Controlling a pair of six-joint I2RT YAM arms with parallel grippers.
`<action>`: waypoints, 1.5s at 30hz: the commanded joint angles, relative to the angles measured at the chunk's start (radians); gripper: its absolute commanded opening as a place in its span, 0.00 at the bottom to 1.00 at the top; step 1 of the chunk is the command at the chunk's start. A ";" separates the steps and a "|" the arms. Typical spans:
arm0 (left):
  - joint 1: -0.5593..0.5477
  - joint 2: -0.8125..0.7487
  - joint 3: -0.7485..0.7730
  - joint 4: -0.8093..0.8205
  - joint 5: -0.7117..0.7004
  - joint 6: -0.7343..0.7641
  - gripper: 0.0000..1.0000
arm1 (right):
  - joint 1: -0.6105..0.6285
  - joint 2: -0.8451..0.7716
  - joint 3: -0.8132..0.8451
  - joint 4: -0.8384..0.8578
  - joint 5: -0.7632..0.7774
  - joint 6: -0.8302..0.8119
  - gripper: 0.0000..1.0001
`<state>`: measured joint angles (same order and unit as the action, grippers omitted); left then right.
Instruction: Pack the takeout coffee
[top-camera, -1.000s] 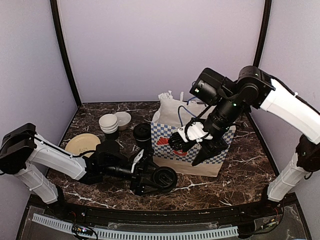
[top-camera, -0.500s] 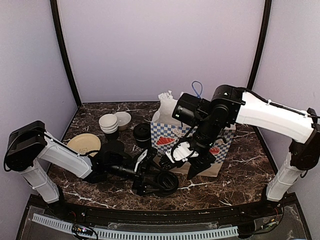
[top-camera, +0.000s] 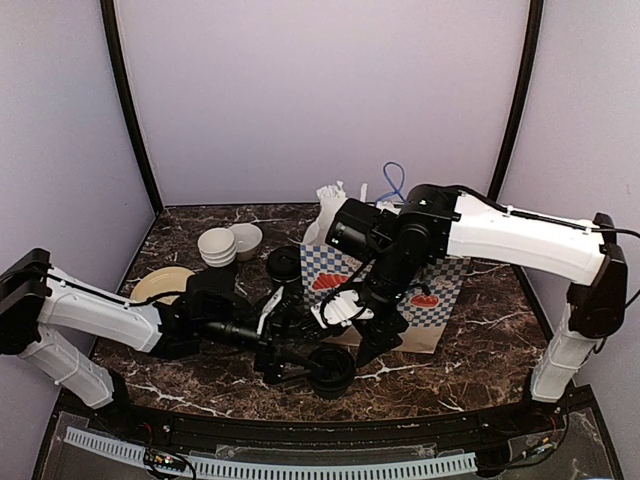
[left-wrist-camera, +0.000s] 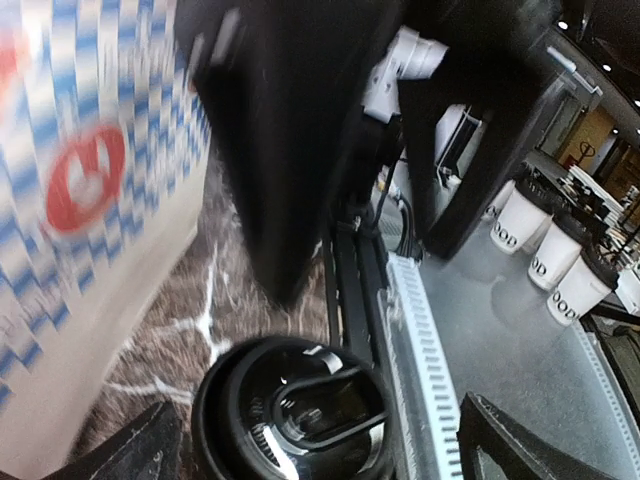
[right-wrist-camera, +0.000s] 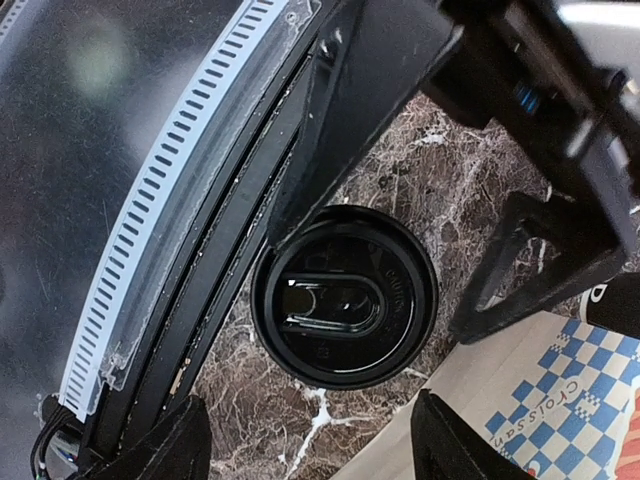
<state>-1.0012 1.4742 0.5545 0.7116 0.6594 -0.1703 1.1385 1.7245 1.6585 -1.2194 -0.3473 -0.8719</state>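
1. Two arms are meeting over the lower middle of the overhead view, above a dark marble table (top-camera: 480, 350).
2. At the left, a tan plate (top-camera: 160, 285) is lying close to the table's left edge. Stacked white bowls (top-camera: 217, 246) are sitting just up and right of it, and the left arm is lying across the marble below both.
3. The left gripper (left-wrist-camera: 318, 408) is sitting low with its jaws spread wide, one finger on either side of the takeout coffee (top-camera: 330, 368). Its wrist view is showing a gap on each side, so it is gripping nothing.
4. The coffee is standing upright with its lid on, at lower centre. It is close to the table's near edge and the slotted white rail (right-wrist-camera: 180, 190) just past it.
5. A black stack (top-camera: 285, 265) is sitting up and left of the coffee, apart from it.
6. The right gripper (right-wrist-camera: 310, 405) is hanging over the lid with its fingers partly spread, holding nothing.
7. A blue-checked paper bag (top-camera: 440, 300) is standing just up and right of the coffee, its bottom edge near the cup. Bare marble is showing from the bag's foot toward the lower right corner.
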 joint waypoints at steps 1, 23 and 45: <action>0.006 -0.238 0.004 -0.192 -0.111 0.068 0.99 | 0.007 0.024 0.007 0.048 -0.029 0.021 0.72; 0.006 -0.624 -0.067 -0.461 -0.629 0.063 0.99 | 0.029 0.101 -0.065 0.184 0.047 0.071 0.81; 0.009 -0.651 -0.005 -0.542 -0.697 0.133 0.99 | 0.090 0.139 -0.087 0.189 0.133 0.088 0.78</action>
<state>-0.9974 0.8448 0.5056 0.2134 -0.0132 -0.0738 1.2129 1.8328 1.5867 -1.0134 -0.2337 -0.7864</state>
